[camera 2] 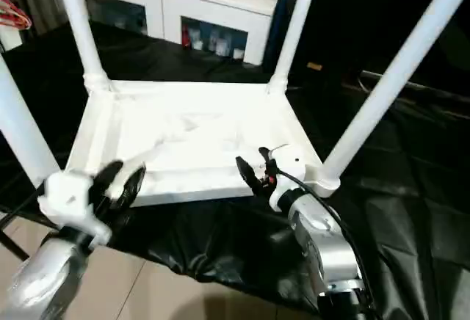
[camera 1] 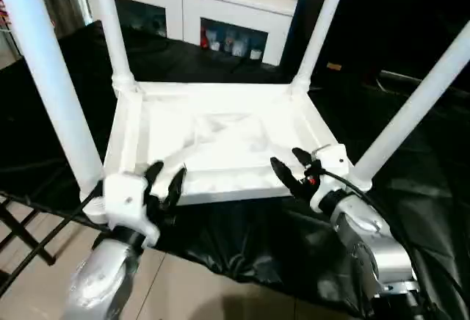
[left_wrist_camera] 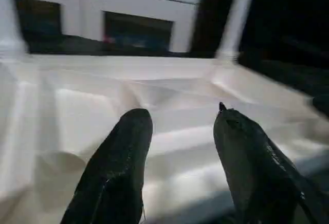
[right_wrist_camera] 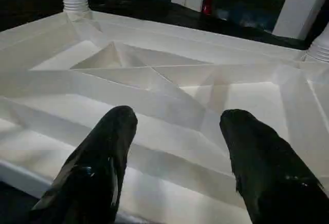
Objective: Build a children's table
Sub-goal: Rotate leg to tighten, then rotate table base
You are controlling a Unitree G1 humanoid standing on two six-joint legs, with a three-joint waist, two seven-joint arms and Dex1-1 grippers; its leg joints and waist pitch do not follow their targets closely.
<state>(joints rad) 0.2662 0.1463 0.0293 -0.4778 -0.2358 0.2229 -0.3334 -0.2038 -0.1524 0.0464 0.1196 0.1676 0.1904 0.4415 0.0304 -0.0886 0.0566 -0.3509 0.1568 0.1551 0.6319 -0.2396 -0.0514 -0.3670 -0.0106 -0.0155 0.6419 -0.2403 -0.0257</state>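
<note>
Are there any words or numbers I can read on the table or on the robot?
None can be read. The children's table, its legs and both grippers, left and right, show no writing. The things on and inside the white cabinet are too blurred to read.

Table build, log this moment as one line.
table: upside down, four legs up | left claw: open, near edge | right claw: open, near edge | held: nothing

Bright overhead glare washes out the white tabletop (camera 1: pixel 220 144); left wrist view blurred.

Silver forearms, black-fingered end effectors
</note>
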